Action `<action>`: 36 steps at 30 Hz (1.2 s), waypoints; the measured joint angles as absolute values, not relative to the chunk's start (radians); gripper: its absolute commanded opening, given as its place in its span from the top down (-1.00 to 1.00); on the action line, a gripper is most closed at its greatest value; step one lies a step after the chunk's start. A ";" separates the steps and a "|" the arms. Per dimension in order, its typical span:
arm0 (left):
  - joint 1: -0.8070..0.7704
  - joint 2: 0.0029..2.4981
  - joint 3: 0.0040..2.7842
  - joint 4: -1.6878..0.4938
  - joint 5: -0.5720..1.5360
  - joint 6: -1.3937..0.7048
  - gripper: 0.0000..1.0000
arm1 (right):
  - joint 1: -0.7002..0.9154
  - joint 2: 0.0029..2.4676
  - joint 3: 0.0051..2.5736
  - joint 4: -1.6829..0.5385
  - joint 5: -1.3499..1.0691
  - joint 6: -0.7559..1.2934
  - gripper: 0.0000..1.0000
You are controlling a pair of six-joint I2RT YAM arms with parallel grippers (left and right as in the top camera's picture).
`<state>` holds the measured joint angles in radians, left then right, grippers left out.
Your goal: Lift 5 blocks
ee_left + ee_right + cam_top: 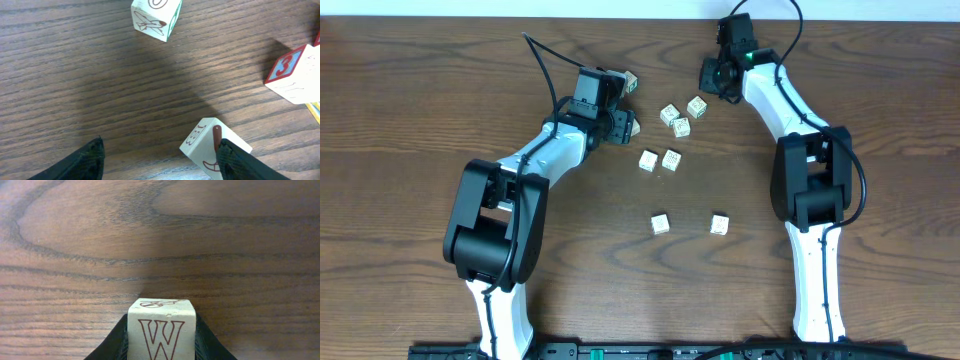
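Note:
In the right wrist view a cream block [161, 335] printed with a W sits between my right gripper's [160, 320] fingers, which press against both its sides. In the overhead view that gripper [713, 75] is at the back right and hides the block. My left gripper [160, 150] is open over bare wood, with one block [207, 142] below its right finger [240, 162]. Another block [156, 17] lies ahead, and one with a red 3 [295, 75] lies to the right. From above, the left gripper [620, 105] sits between two blocks [630, 82] [632, 125].
Loose blocks lie in the table's middle: a cluster of three [681, 127], a pair [660, 160], and two nearer the front [661, 224] [720, 224]. Both arm bases stand at the front edge.

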<state>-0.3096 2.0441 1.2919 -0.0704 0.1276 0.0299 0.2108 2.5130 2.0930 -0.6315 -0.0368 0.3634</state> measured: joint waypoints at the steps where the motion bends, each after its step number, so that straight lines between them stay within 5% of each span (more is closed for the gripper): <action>1: -0.312 2.044 1.292 -0.070 0.128 0.029 -0.31 | 0.211 2.513 2.093 -0.633 -0.037 0.356 0.81; 17: -0.364 2.044 1.293 -0.082 0.130 0.041 -0.68 | 0.211 2.513 2.096 -0.662 -0.036 0.302 0.78; 36: -0.363 2.044 1.293 -0.084 0.185 0.148 -0.69 | 0.211 2.509 2.101 -0.701 -0.036 0.294 0.98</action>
